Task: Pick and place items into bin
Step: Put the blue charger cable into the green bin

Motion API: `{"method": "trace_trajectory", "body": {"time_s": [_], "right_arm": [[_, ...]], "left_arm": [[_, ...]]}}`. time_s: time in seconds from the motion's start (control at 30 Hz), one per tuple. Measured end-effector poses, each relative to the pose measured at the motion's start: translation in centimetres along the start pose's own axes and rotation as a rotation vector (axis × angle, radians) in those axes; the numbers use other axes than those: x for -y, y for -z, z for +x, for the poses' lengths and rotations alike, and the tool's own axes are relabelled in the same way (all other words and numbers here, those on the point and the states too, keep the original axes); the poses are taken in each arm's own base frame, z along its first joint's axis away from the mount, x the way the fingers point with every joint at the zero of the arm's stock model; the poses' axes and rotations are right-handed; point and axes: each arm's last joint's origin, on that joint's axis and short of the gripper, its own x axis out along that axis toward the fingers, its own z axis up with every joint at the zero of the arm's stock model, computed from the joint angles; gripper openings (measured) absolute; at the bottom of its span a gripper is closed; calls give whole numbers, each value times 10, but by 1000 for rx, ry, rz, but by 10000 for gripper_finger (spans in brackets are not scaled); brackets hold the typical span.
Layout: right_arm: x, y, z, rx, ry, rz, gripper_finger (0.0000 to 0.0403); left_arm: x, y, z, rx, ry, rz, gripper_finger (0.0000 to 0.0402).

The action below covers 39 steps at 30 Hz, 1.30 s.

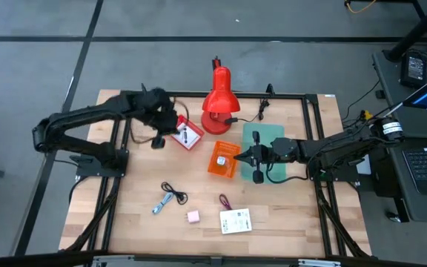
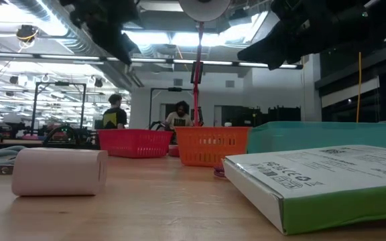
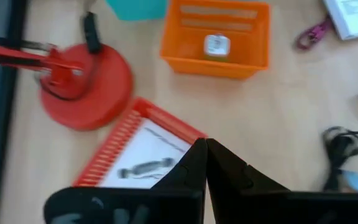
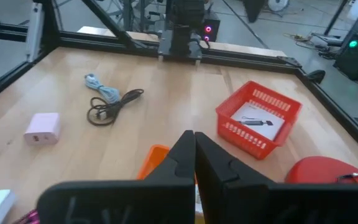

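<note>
Landmark: we take the orange bin.
Left gripper: fingers together, empty, above the red basket.
Right gripper: closed, seemingly empty, beside the bin.
White die: inside the bin.
Box, pink cube, cable: near the table edge, apart from the bin.

White box on surface, low view: top face carries printed lines plus row of small compliance-type symbols; wording too small and blurred to read. Same box, high view: print visible, not legible. No brand, number or sign readable elsewhere.
</note>
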Motion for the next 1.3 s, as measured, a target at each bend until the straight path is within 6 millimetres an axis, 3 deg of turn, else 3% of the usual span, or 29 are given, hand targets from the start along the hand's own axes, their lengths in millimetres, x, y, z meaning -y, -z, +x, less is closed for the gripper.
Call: {"method": "trace_trajectory", "body": {"time_s": [0.37, 0.8, 1.03, 1.17, 1.3], "right_arm": [[-12, -1, -2, 4, -44, -10, 0], [-19, -1, -3, 7, -73, -13, 0], [-19, -1, -3, 6, -73, -15, 0], [-19, -1, -3, 6, -73, -15, 0], [-19, -1, -3, 5, -73, -15, 0]], "left_arm": [[82, 13, 36, -119, 6, -142, 1], [180, 20, 41, -122, 18, -331, 3], [209, 31, 58, -202, -4, -463, 4], [214, 34, 70, -245, -30, -440, 11], [217, 37, 79, -278, -61, -522, 30]]}}
